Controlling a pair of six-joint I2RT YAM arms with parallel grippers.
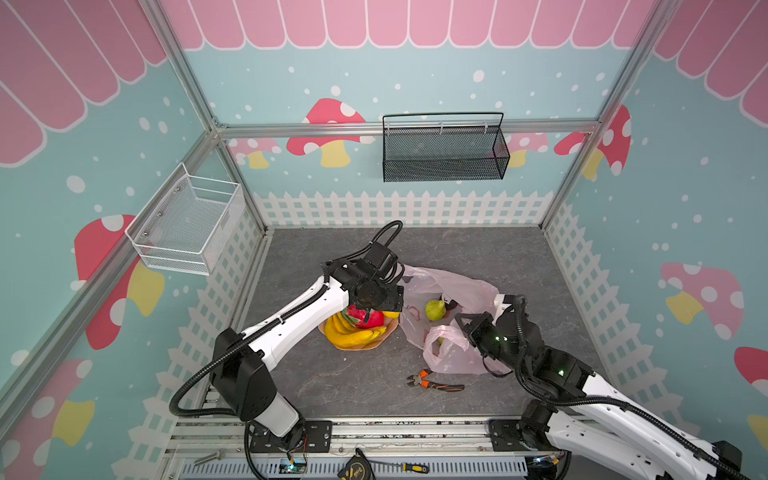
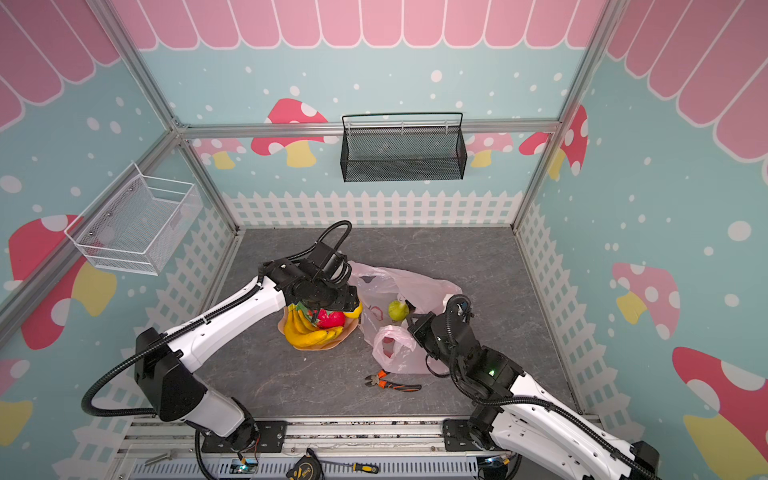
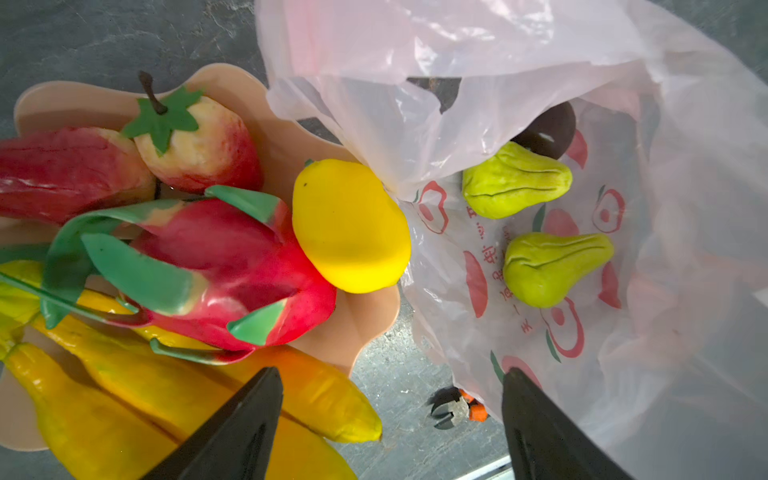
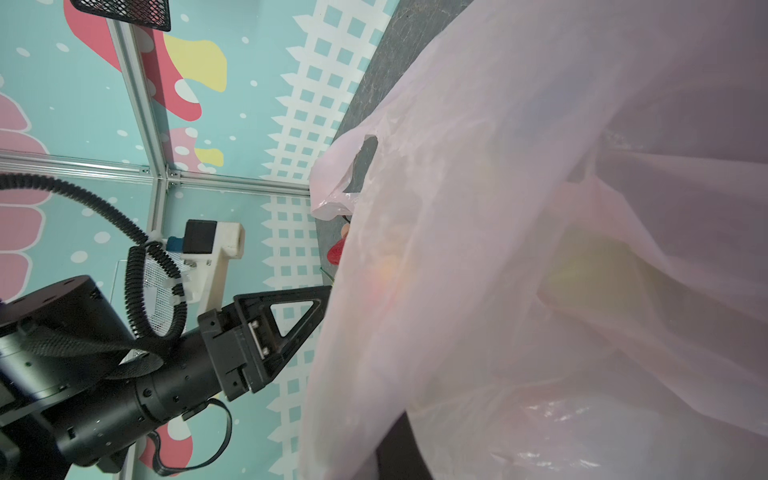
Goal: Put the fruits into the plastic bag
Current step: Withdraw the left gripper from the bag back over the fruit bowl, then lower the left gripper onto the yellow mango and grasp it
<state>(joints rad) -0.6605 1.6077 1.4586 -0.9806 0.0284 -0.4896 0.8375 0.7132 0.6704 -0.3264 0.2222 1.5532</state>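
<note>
A peach wavy plate (image 3: 349,328) holds the fruits: a yellow banana bunch (image 3: 166,399), a red dragon fruit (image 3: 232,266), a yellow lemon (image 3: 349,226) and two red ones (image 3: 199,145) (image 3: 62,170). My left gripper (image 3: 390,370) hangs open above the plate's edge beside the bag, with nothing between its fingers; in a top view the left gripper (image 1: 368,316) sits over the red fruit. The pink plastic bag (image 3: 478,62) lies open with two bumpy green fruits (image 3: 515,183) (image 3: 552,266) and a dark brown one (image 3: 548,129) inside. My right gripper (image 1: 460,322) is shut on the bag's edge (image 4: 540,208), lifting it.
Orange-handled pliers (image 1: 434,382) lie on the grey floor in front of the bag. A black mesh basket (image 1: 444,153) hangs on the back wall, a white wire basket (image 1: 187,224) on the left wall. A tape measure (image 1: 353,467) and a screwdriver (image 1: 409,467) rest on the front rail.
</note>
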